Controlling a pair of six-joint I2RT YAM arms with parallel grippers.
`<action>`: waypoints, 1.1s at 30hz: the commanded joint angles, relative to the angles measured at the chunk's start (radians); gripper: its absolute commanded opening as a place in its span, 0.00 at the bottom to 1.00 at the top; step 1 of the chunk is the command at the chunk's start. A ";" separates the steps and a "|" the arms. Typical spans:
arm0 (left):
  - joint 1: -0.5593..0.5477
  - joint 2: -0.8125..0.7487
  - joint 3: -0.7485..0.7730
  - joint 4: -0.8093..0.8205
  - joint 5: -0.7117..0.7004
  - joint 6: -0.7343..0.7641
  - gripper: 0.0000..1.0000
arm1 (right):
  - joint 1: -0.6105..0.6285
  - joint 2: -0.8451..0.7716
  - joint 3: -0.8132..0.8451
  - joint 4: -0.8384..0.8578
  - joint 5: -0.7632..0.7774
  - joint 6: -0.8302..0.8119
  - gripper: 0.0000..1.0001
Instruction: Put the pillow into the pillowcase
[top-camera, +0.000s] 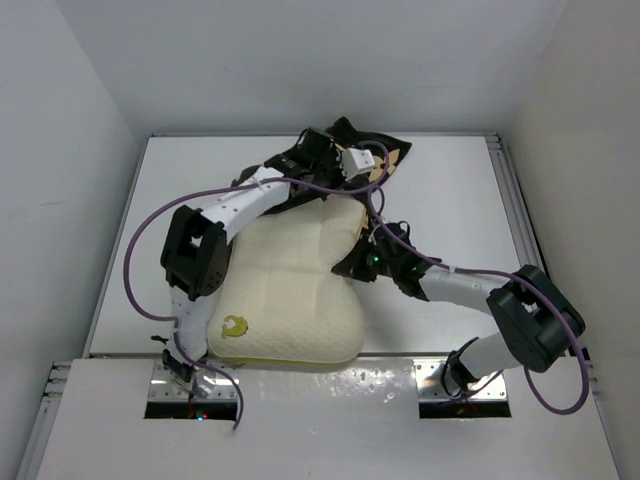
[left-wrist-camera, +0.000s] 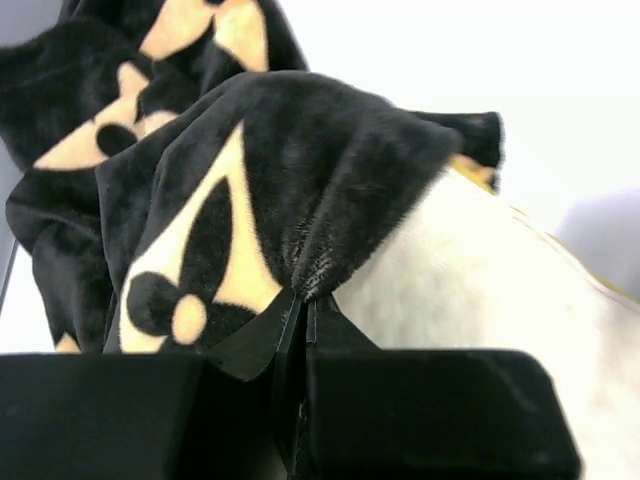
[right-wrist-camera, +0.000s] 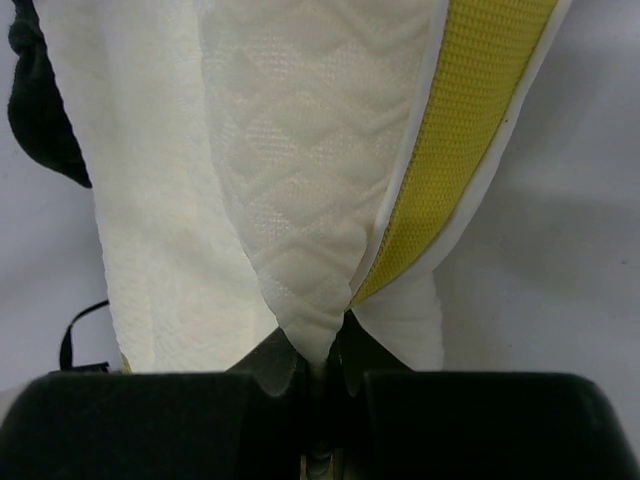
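Pillow (top-camera: 290, 290) sits on the white surface (top-camera: 450, 200). Left claw (left-wrist-camera: 305, 312) pinches the pillowcase (left-wrist-camera: 290, 170) edge; right claw (right-wrist-camera: 322, 362) clamps the pillow's side.

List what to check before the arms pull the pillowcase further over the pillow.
1. Left gripper shut on the pillowcase edge: ok.
2. Right gripper shut on the pillow's side: ok.
3. Fabric overlapping the pillow beside the left gripper: ok.
4. Pillow inside the pillowcase: not ok; most of it lies bare on the table.
5. Pillowcase mouth spread open: cannot tell; the fabric is bunched.
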 joint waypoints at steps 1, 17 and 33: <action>0.008 -0.092 0.072 -0.134 0.178 0.015 0.00 | -0.022 -0.057 0.111 -0.042 -0.012 -0.102 0.00; -0.034 -0.140 0.216 -0.493 0.532 0.220 0.00 | -0.055 -0.326 0.194 -0.156 -0.153 -0.362 0.00; -0.047 -0.209 0.134 -0.540 0.539 0.253 0.00 | -0.197 -0.352 0.100 0.032 -0.113 -0.190 0.00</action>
